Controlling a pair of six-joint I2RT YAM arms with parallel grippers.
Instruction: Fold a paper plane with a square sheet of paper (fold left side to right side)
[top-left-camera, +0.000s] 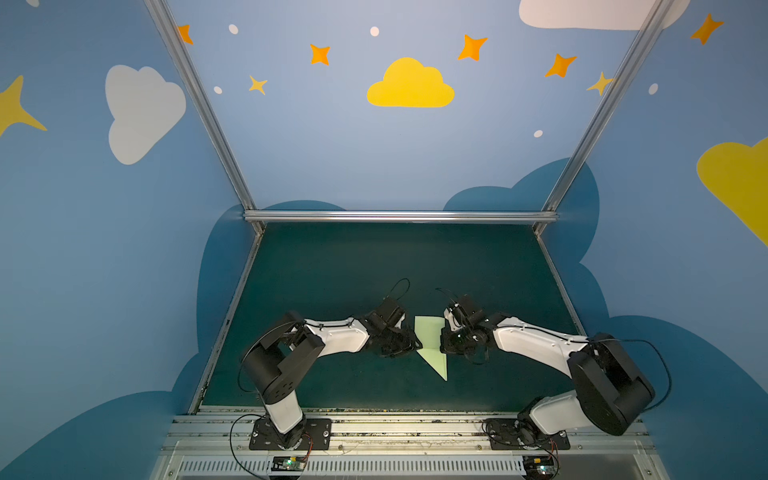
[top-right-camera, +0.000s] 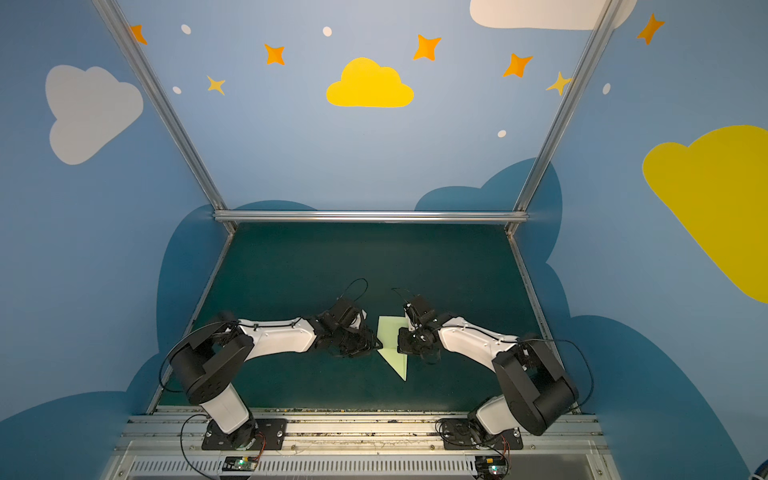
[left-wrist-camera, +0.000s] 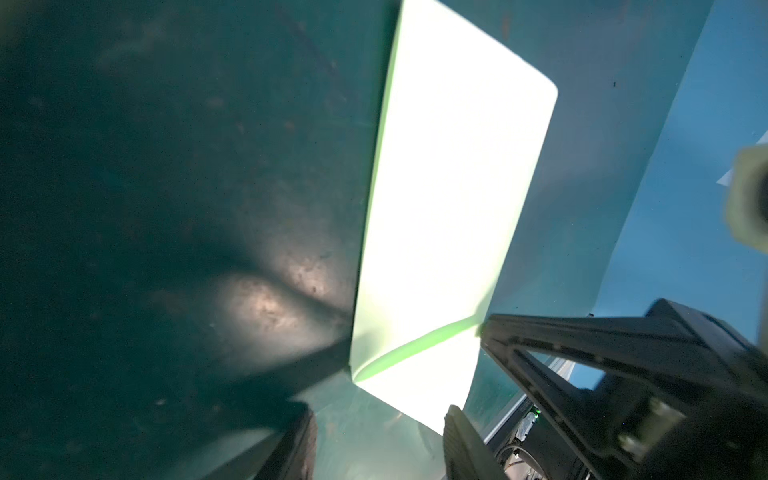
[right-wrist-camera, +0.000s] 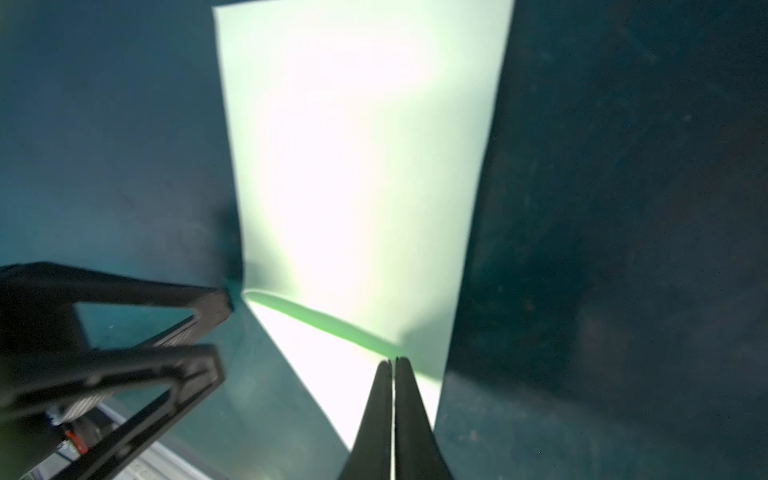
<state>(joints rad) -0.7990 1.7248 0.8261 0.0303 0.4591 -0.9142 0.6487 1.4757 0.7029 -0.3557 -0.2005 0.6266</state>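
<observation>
While its jaws are pressed together, the right gripper (right-wrist-camera: 392, 363) bears tip-down on the paper plane (right-wrist-camera: 353, 166), probably to pin the crease. Just across the paper, the left gripper (left-wrist-camera: 380, 419) waits half-open and empty. The plane lies flat on the surface (top-left-camera: 332, 270) between them.
</observation>
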